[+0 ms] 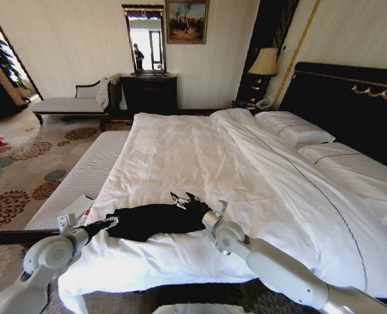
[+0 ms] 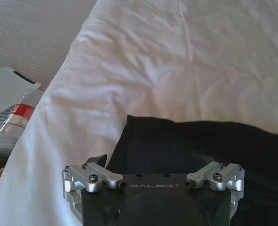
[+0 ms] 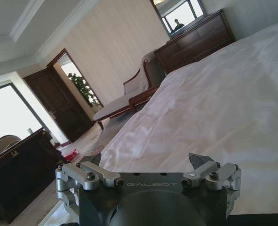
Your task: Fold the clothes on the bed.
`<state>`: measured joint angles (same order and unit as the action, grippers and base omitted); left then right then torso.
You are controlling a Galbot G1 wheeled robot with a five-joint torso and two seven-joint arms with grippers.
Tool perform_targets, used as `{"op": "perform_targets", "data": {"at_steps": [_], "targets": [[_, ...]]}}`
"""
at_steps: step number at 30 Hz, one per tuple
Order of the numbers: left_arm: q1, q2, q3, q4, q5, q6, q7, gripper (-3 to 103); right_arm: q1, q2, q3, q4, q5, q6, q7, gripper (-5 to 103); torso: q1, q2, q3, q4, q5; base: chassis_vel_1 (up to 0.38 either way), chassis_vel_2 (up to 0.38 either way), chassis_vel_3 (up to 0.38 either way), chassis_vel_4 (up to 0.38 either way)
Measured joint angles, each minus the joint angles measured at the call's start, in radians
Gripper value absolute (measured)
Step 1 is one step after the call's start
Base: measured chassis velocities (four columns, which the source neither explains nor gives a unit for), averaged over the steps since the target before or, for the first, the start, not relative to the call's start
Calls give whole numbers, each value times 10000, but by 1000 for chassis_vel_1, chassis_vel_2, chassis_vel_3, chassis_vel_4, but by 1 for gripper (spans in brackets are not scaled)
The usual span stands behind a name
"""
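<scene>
Black T-shirt (image 1: 155, 220) on bed (image 1: 200, 157) — left end effector (image 1: 108, 224) and right end effector (image 1: 185, 199) spread at its ends.

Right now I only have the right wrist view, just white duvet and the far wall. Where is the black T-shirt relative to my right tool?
Observer: The head view shows the black T-shirt lying crumpled near the foot of the bed. The right tool is at the shirt's far edge, jaws open.
Operator: And the left tool?
Observer: The left tool is at the shirt's left end, over the fabric.
Operator: Anything nearby to avoid?
Observer: A red-labelled bottle lies just off the duvet's left side.
</scene>
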<state>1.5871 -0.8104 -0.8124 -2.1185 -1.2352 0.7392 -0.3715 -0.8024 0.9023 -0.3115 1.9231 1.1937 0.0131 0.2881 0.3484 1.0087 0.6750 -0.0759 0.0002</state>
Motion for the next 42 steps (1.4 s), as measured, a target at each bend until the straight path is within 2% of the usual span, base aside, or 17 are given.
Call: {"op": "perform_targets", "data": {"at_steps": [3, 5, 8, 11, 13, 18, 22, 24, 26, 27, 30, 35, 37, 38, 40, 42], "targets": [[349, 221, 69, -72, 473, -1, 174, 100, -269, -18, 408, -96, -173, -5, 132, 100, 0, -1, 0, 8, -3, 0, 0, 0, 0], [343, 165, 63, -211, 478, -3, 223, 100, -379, -12, 591, -133, -226, -4, 211, 100, 0, 0, 0, 10, -1, 0, 0, 0, 0], [177, -18, 20, -494, 70, -13, 242, 100, -534, -29, 884, -173, -265, -4, 396, 100, 0, 0, 0, 5, -2, 0, 0, 0, 0], [29, -71, 114, -528, 52, -15, 483, 100, -605, -70, 1030, -182, -296, -4, 544, 100, 0, -1, 0, 4, -2, 0, 0, 0, 0], [-127, -75, 261, -418, 322, -17, 768, 100, -614, -75, 1063, -192, -309, -9, 674, 100, 0, -1, 0, 5, -1, 0, 0, 0, 0], [-437, -117, 368, -288, 835, -59, 1013, 100, -454, -55, 1007, -352, -348, -71, 768, 100, 0, 0, 0, 7, -3, 0, 0, 0, 0], [-822, -361, 186, -825, 228, -288, 1145, 100, -233, 23, 1115, -746, -331, -483, 1281, 100, -1, 0, 0, 9, 0, 0, 0, 0, 0], [-1256, -661, 144, -916, -105, -497, 1163, 100, -58, 125, 1284, -1161, -111, -843, 1864, 100, -1, 0, 0, 5, 1, 0, 0, 0, 0], [-1939, -1124, 254, -523, -295, -540, 875, 100, 205, 240, 1489, -1600, 604, -1152, 2270, 100, -1, -1, 0, 3, 2, 0, 0, 0, 0], [-1939, -1124, 254, -523, -295, -540, 875, 100, 205, 240, 1489, -1600, 604, -1152, 2270, 100, -1, -1, 0, 3, 2, 0, 0, 0, 0], [-3261, -1807, 872, 746, -232, -468, 474, 100, 827, 429, 1394, -1948, 1439, -1519, 2463, 100, 0, -1, 0, 7, -5, 0, 0, 0, 0], [-4430, -2240, 1988, 2175, 60, -418, 360, 100, 1462, 911, 738, -2518, 1751, -1664, 2567, 100, 0, -2, 2, 4, -4, 0, 0, 0, 0], [-4555, -2182, 2591, 2683, 518, -416, 454, 100, 1601, 1231, 329, -2784, 1719, -1671, 2585, 100, 2, -2, 2, 4, -2, 0, 0, 0, 0], [-4555, -2182, 2591, 2683, 518, -416, 454, 100, 1601, 1231, 329, -2784, 1719, -1671, 2585, 100, 2, -2, 2, 4, -2, 0, 0, 0, 0], [-4427, -1953, 2975, 2892, 1027, -454, 660, 100, 1603, 1413, 93, -2902, 1621, -1672, 2621, 100, 3, -2, 3, 4, -3, 0, 0, 0, 0], [-3896, -1265, 3283, 2863, 1225, -466, 799, 100, 1445, 1506, -148, -2911, 1502, -1706, 2811, 100, 0, -2, 1, 11, -6, 0, 0, 0, 0]]}}
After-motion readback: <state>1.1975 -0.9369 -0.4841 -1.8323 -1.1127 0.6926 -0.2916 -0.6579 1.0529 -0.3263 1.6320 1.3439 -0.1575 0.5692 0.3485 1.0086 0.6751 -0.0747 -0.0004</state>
